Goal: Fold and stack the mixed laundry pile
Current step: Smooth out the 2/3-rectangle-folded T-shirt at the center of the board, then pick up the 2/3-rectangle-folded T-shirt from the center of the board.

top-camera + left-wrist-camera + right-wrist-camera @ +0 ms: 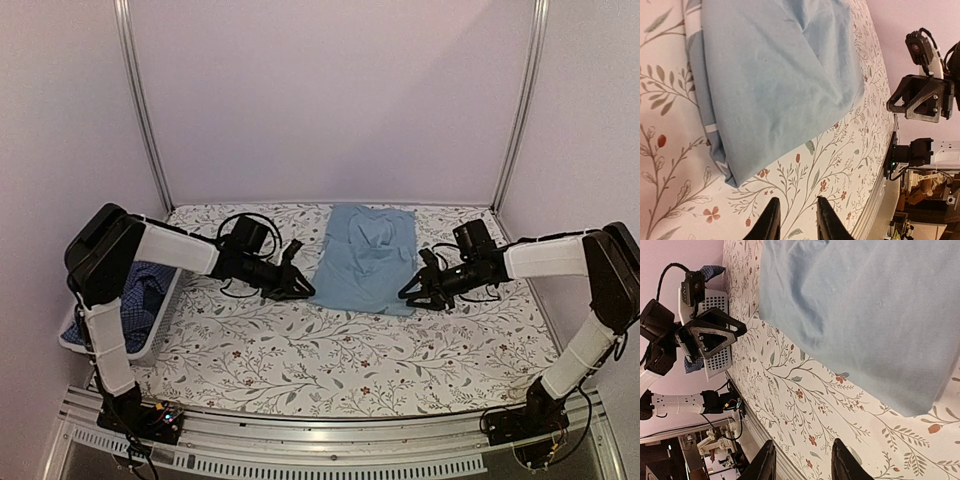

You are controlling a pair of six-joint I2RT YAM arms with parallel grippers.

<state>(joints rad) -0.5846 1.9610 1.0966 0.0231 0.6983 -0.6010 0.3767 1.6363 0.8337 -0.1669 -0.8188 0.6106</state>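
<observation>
Left end effector [297,282] and right end effector [410,293] both reach inward, low beside the light-blue shirt [366,255] on the counter [300,360], jaws parted, gripping nothing.

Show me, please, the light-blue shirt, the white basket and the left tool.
light-blue shirt [367,258]: top view, centre of the cloth.
white basket [158,322]: top view, its perforated right wall.
left tool [797,200]: left wrist view, midway between fingertips.
</observation>
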